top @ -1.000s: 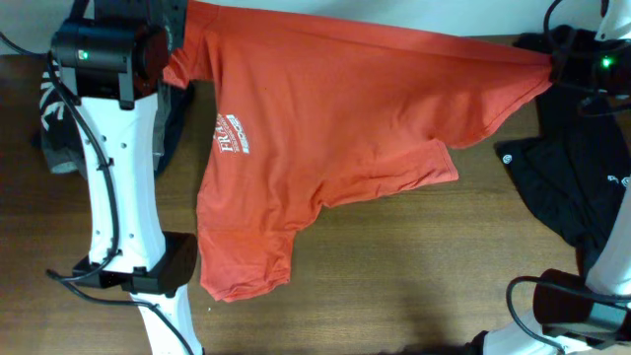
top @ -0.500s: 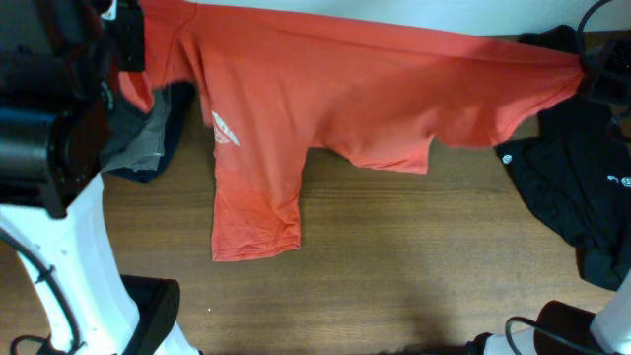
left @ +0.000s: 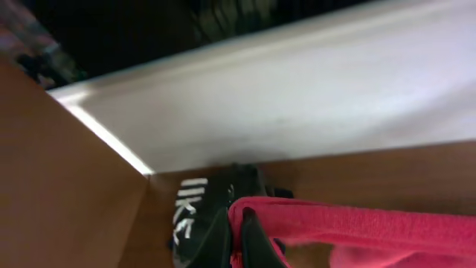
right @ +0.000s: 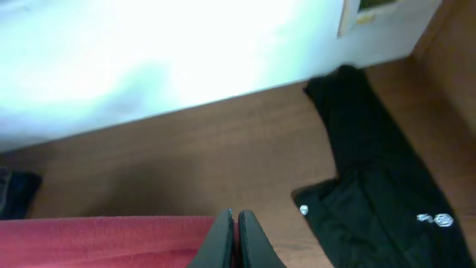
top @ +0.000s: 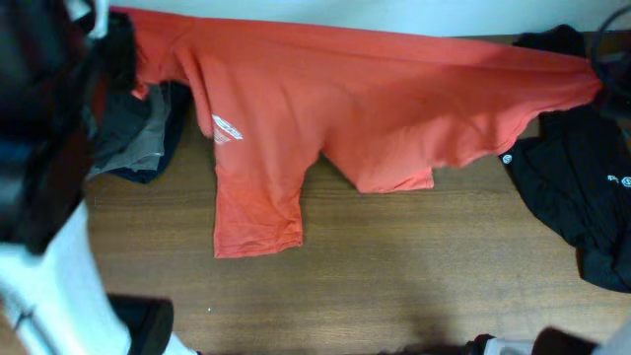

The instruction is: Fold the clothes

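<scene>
The clothes, a red-orange T-shirt [top: 335, 99] with a small white chest logo [top: 227, 128], hang stretched across the back of the table. The top edge is pulled taut from far left to far right. One sleeve [top: 256, 212] trails down onto the wood. My left gripper [left: 238, 222] is shut on a rolled edge of the red fabric [left: 357, 227]. My right gripper [right: 233, 219] is shut on the shirt's other end [right: 111, 238], fabric pinched between its fingertips. In the overhead view the left arm [top: 39, 138] is a large blur, and the right gripper is at the right edge of that frame.
A black garment [top: 572, 197] with small white logos lies at the right, also seen in the right wrist view [right: 372, 171]. A pile of dark and grey clothes [top: 138, 138] sits at the left. A black item with white lettering [left: 195, 216] lies under the left gripper. A white wall [left: 297, 97] backs the table.
Both arms have risen and spread apart, pulling the shirt tauter and higher. The right gripper moved to the right edge of the overhead frame. The hanging sleeve slid toward the back of the table.
</scene>
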You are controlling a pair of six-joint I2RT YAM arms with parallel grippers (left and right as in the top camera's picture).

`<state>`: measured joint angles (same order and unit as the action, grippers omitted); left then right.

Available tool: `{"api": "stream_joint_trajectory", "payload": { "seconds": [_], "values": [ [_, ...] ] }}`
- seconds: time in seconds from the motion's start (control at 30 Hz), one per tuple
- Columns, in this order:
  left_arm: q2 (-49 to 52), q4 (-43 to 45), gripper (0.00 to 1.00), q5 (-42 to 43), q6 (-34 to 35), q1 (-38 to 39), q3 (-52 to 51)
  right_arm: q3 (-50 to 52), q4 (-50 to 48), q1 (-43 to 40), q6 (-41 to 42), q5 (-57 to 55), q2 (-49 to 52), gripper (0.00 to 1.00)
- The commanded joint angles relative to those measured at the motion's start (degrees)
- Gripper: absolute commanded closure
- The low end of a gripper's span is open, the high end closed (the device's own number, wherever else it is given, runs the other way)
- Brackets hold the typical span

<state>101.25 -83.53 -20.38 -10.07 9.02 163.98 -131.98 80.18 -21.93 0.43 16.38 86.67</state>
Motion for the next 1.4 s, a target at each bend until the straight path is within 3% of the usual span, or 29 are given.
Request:
{"api": "stream_joint_trajectory", "payload": {
  "seconds": [0.0, 0.33, 0.57, 0.9, 1.37],
  "values": [
    [-8.72, 0.07, 1.0, -7.43, 1.07, -2.36, 0.96, -0.26, 0.61, -2.58, -0.13, -7.78, -6.95, 0.96],
    [-20.52, -1.4, 0.99, -7.48, 1.07, -2.36, 0.94, -0.26, 3.91, -2.58, -0.13, -8.26, -19.3, 0.96],
    [-19.61, -0.2, 0.99, -3.61, 1.05, -2.36, -2.54, -0.2, 3.93, -2.58, -0.13, -9.51, -18.34, 0.96],
    [-5.68, 2.64, 0.99, 2.27, 1.07, -2.36, -12.74, -0.2, 5.79, -2.47, -1.25, -7.32, -2.97, 0.96],
    [22.73, 5.49, 0.99, 6.29, 1.49, -2.36, -15.13, -0.2, 1.42, 0.72, -2.97, -6.27, 28.09, 0.96]
  ]
}}
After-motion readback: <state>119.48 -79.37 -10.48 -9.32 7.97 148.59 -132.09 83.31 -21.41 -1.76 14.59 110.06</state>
